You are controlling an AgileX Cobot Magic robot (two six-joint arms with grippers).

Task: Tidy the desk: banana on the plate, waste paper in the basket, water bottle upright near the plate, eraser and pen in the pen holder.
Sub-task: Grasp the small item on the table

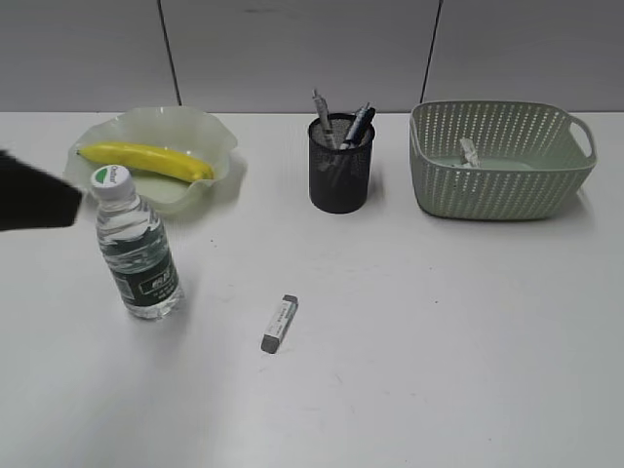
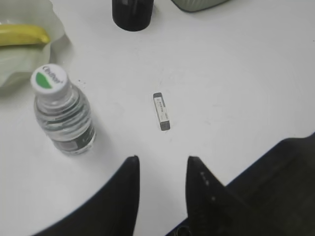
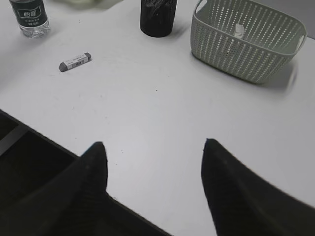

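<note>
The banana [image 1: 146,159] lies on the plate [image 1: 220,138] at the back left. In front of it the water bottle [image 1: 136,249] stands upright. The eraser [image 1: 280,323] lies flat on the desk [image 1: 439,322] near the middle. Pens [image 1: 358,125] stick up out of the pen holder [image 1: 341,171]. The waste paper [image 1: 469,152] sits inside the basket [image 1: 502,185]. My left gripper [image 2: 162,160] is open and empty above the desk, with the eraser [image 2: 161,111] just ahead of it. My right gripper [image 3: 153,145] is open wide over bare desk, holding nothing.
A dark part of my left arm [image 1: 34,193] shows at the exterior view's left edge, beside the bottle. The desk's near edge and a dark drop [image 3: 29,162] lie under my right gripper. A grey wall runs behind the desk.
</note>
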